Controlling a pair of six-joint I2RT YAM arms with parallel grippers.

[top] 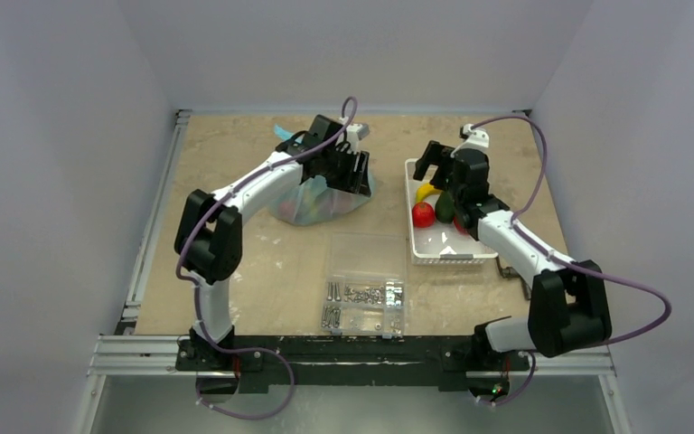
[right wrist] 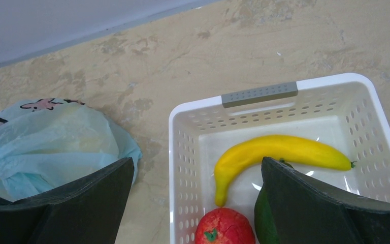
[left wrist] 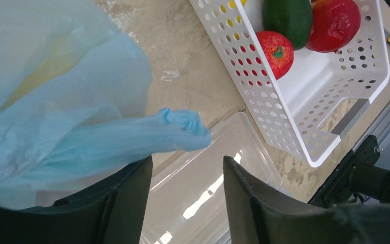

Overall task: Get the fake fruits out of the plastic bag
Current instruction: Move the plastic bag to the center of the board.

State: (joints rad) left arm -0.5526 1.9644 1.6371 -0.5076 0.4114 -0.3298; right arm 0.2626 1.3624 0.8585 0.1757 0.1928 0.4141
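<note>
The light-blue plastic bag lies crumpled at the table's back middle, and a yellowish shape shows through it. My left gripper hovers at the bag's right edge, open and empty. A twisted bag handle lies just past its left finger. The white basket holds a yellow banana, a red fruit, a dark green fruit and another red fruit. My right gripper is open and empty above the basket's far left edge.
A clear compartment box with silver screws sits near the front middle, and its clear lid lies under my left gripper. A small tool lies right of the basket. Metal rails run along the table's left and near edges.
</note>
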